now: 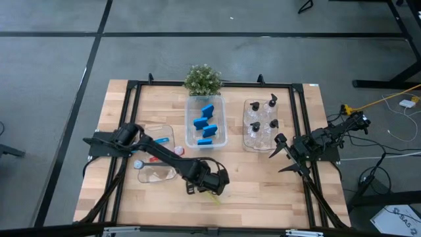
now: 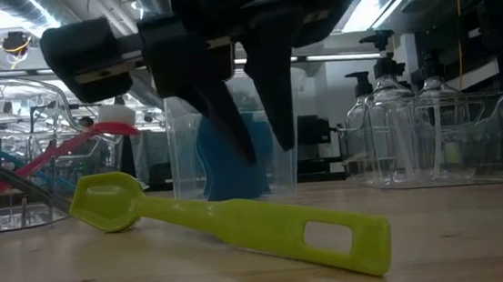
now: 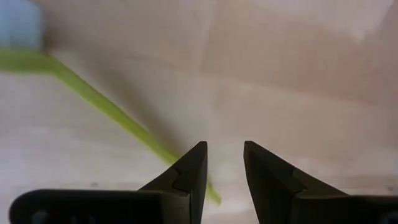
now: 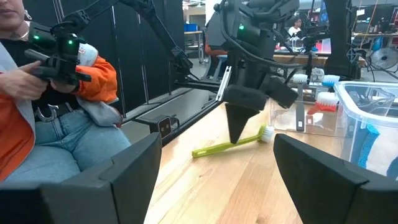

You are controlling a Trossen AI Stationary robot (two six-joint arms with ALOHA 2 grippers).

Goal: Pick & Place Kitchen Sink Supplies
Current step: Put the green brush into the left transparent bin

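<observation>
Left gripper (image 2: pixel 257 150) hangs part-open, empty, above the yellow-green brush (image 2: pixel 240 222) — light, stiff, slick plastic — best pinched mid-handle.

Hardly any writing can be made out from here. The one spot with print is a white sheet (image 1: pixel 398 217) lying on the floor at the lower right of the overhead picture; dark letters run across it, seemingly "SAS", though they are too small to read with confidence. Nothing on the worktop (image 1: pixel 263 178) carries legible lettering.
</observation>
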